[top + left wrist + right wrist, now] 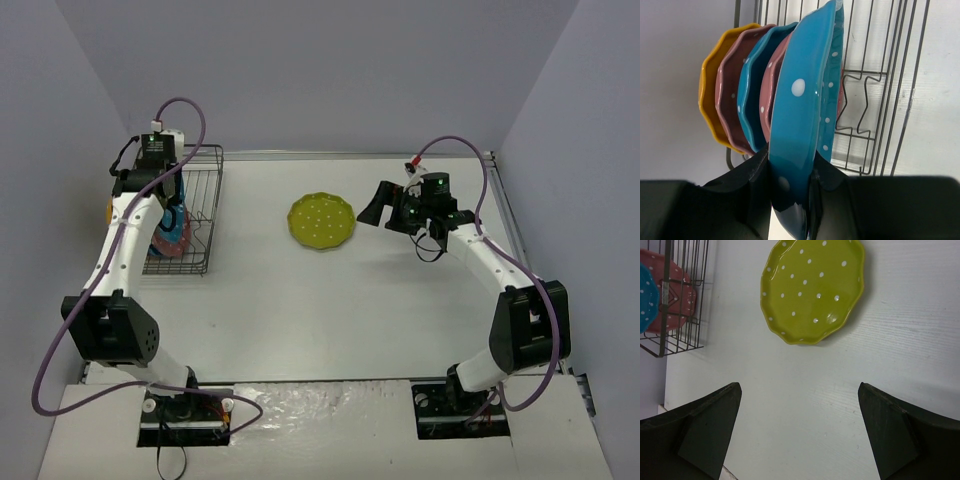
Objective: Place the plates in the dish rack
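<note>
My left gripper [790, 161] is shut on the rim of a teal-blue plate [805, 95], which it holds on edge inside the dish rack [890, 75]. Beside it, several plates stand on edge in a row: orange-yellow [709, 100], pink [727, 95], teal-blue [752, 85] and another pink [771, 90]. In the top view the rack [205, 200] lies at the table's left side with the left gripper [170, 208] over it. An olive-yellow plate [321, 221] lies flat at mid-table. My right gripper [799, 386] stands open and empty, short of that olive-yellow plate [812, 290].
The rack's right half [865, 115] shows bare wire and divider prongs. The rack's corner [685, 300] shows at the left of the right wrist view, with pink [675, 290] and teal-blue plates behind its wires. Grey walls enclose the white table [400, 300].
</note>
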Motion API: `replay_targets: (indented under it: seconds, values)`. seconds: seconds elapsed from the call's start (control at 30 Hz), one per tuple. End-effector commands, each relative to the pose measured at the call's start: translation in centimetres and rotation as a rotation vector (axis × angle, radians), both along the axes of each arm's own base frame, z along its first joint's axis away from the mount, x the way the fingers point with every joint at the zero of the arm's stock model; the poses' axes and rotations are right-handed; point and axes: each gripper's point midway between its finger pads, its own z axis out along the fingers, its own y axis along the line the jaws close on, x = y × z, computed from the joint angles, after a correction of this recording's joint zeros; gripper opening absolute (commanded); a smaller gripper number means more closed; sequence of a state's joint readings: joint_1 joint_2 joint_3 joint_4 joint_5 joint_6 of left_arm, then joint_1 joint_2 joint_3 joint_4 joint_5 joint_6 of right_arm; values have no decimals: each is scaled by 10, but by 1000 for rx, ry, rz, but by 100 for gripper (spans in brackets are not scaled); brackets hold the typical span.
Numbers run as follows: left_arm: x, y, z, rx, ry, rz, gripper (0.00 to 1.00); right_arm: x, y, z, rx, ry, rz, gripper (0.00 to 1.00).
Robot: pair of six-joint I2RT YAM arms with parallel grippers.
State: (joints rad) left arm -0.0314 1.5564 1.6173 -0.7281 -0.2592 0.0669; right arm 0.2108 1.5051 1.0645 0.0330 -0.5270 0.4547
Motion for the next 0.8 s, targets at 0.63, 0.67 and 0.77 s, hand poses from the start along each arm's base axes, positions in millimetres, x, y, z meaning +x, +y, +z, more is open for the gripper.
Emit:
replay_targets:
  seconds: [0.63, 0.67, 0.77]
  values:
    - [38, 12, -7, 34, -160, 12, 7, 9, 10, 15, 24, -47, 29, 100]
    - [38, 13, -8, 31, -162, 14, 13, 10, 10, 14, 20, -46, 23, 100]
    - [37, 14, -10, 34, -153, 25, 30, 11, 14, 11, 9, -40, 16, 100]
